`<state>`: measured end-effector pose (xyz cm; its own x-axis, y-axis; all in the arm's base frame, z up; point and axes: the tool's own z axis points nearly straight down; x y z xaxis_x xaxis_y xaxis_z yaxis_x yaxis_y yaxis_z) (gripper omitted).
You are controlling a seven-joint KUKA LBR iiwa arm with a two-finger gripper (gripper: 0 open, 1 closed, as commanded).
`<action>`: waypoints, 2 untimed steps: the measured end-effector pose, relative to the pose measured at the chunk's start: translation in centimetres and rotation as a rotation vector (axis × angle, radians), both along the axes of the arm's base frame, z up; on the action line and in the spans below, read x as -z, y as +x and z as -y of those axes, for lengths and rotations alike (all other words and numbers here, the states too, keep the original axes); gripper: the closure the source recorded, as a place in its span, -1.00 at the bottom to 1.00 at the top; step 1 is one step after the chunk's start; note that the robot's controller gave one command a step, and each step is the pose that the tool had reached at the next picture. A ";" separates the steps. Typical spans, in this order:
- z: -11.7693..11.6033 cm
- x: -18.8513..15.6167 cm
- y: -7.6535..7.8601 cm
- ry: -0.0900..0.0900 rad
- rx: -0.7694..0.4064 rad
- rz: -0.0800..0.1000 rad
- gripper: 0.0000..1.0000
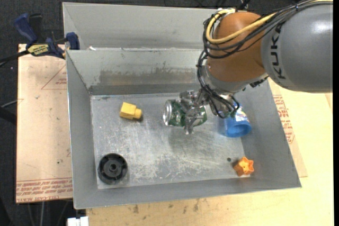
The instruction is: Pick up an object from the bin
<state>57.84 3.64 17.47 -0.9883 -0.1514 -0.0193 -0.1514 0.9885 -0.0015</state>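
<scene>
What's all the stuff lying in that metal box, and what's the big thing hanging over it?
can: one, green and silver, crumpled, middle of the bin, at the gripper
block: one, yellow, left of the can
disc: one, black, round, lower left corner
cup: one, blue, on its side, right of the can, partly under the arm
toy: one, orange, small, lower right corner
bin: one, grey metal, holds all the above
arm: one, grey with an orange cover and cables, reaching in from the right
gripper: one, metal, down at the can
</scene>
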 end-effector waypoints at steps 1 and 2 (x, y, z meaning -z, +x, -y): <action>0.0 -0.3 -1.2 0.000 0.011 -0.034 1.00; -1.1 -12.5 0.7 0.000 0.035 -0.016 1.00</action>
